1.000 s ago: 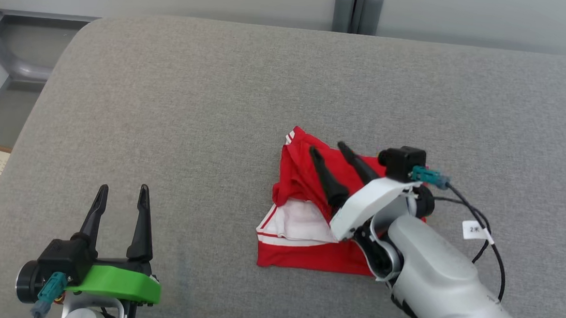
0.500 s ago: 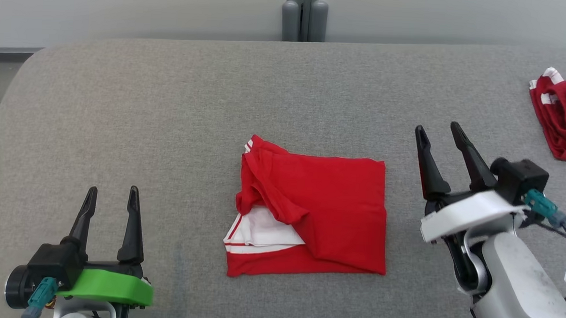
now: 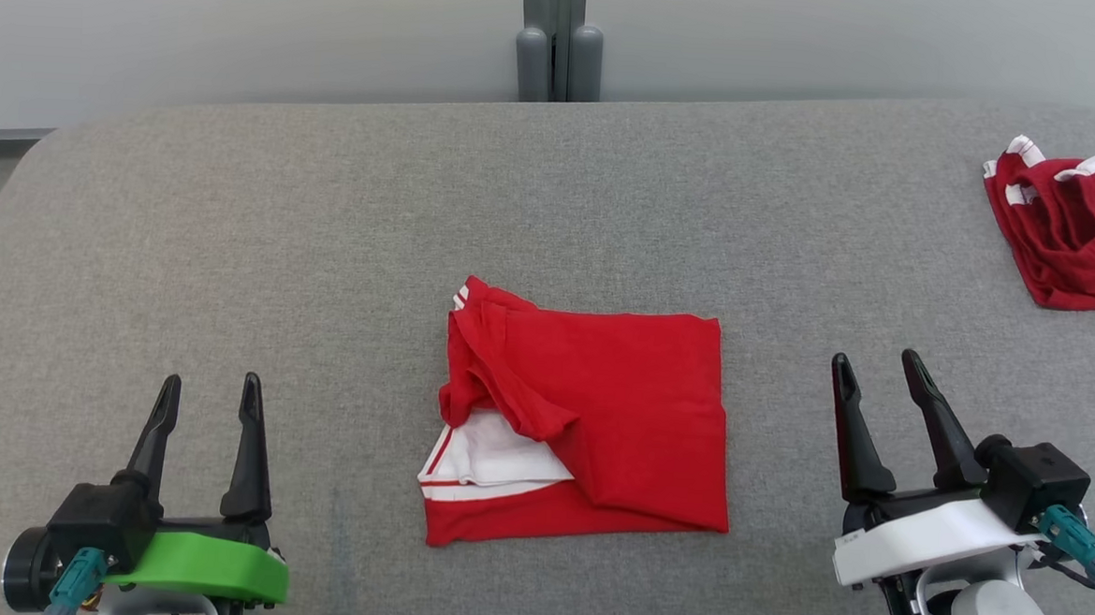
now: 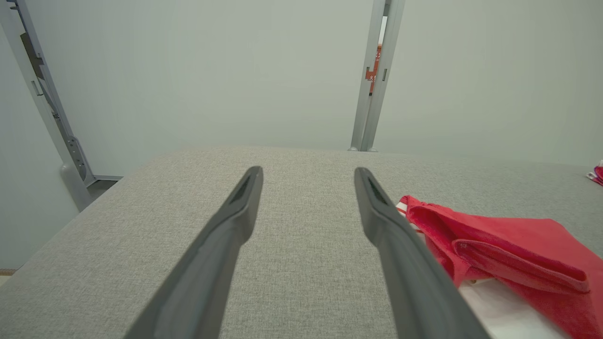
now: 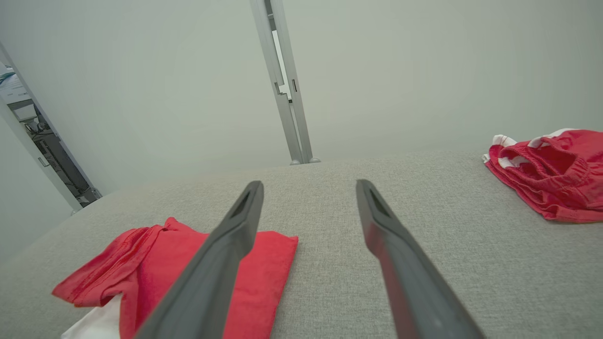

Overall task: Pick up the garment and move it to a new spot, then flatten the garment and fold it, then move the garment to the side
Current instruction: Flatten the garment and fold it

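Head view shows the garment (image 3: 588, 422) folded into a rough square in the middle of the surface (image 3: 233, 235), probably released so it can be regrasped and moved aside. The left fingers (image 3: 245, 442) and right fingers (image 3: 852, 427) stand apart, empty, flanking it, both well clear.

bare grey cushion (image 3: 233, 235) runs clear from the left gripper (image 3: 211, 382) to the back edge. in the middle lies the folded red garment (image 3: 618, 396), low and flat, well apart from both grippers. the right gripper (image 3: 876, 358) has an open strip ahead, with a crumpled red garment (image 3: 1067, 232) heaped at the far right edge. a grey post (image 3: 551, 55) stands behind the cushion, against the wall (image 3: 243, 29).
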